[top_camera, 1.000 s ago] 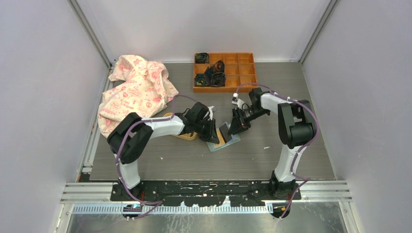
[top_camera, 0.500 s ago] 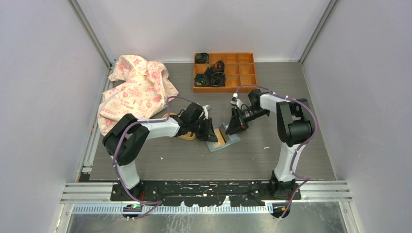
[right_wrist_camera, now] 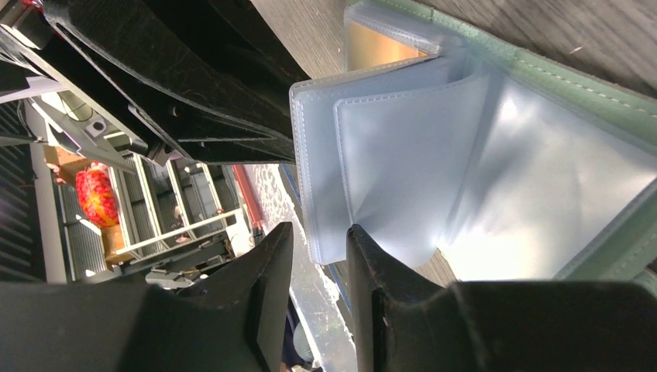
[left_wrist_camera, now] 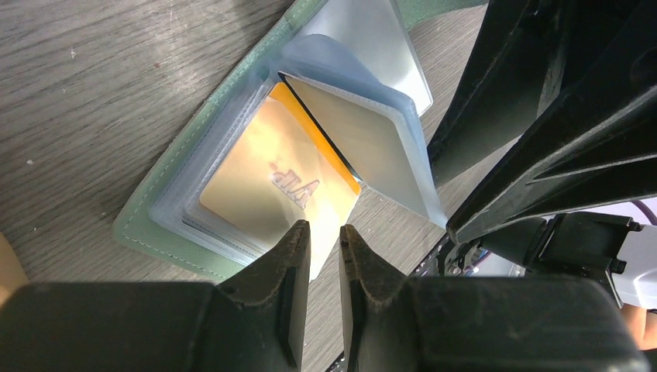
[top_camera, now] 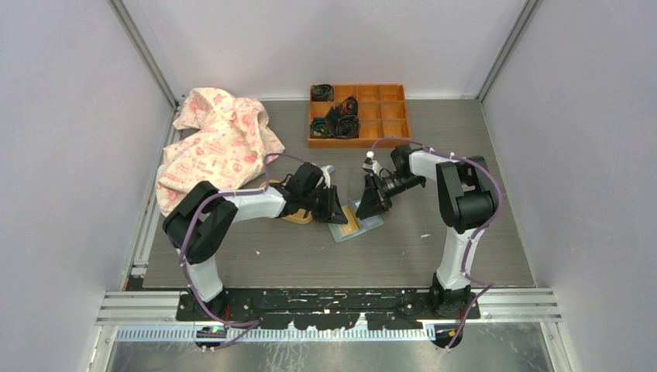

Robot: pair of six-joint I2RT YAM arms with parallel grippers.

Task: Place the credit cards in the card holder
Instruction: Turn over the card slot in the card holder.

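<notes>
The left gripper (left_wrist_camera: 324, 236) has its fingers a narrow gap apart, with bare table showing between them and nothing clamped. Just beyond its tips lies an orange card (left_wrist_camera: 271, 174), glossy with raised lettering, its nearest corner reaching almost into that gap. It rests on the stacked clear sleeves of the card holder (left_wrist_camera: 159, 203), a pale mint-green wallet with a stitched edge, lying open and flat. I cannot tell whether the card sits inside a sleeve or only on top. From this gripper the holder's green edge slants away from near-left to far-right. Further ahead and to the right, one sleeve holding a whitish-grey card (left_wrist_camera: 352, 136) stands tilted up off the stack, its free end beside the dark body of the other arm. The right gripper (right_wrist_camera: 318, 232) also has its fingers apart. The edges of the clear sleeves (right_wrist_camera: 403, 155) hang in the gap, with background showing between them and one finger, so they are not pinched. That view shows the fanned, cloudy sleeves and only a sliver of orange behind them, while the left wrist view shows the card's whole face. Only the overhead view shows the holder's long axis running slantwise between the two grippers. Beyond both lies the orange tray (top_camera: 391, 116), and far off to the left gripper's side is a patterned cloth (top_camera: 213, 143).
</notes>
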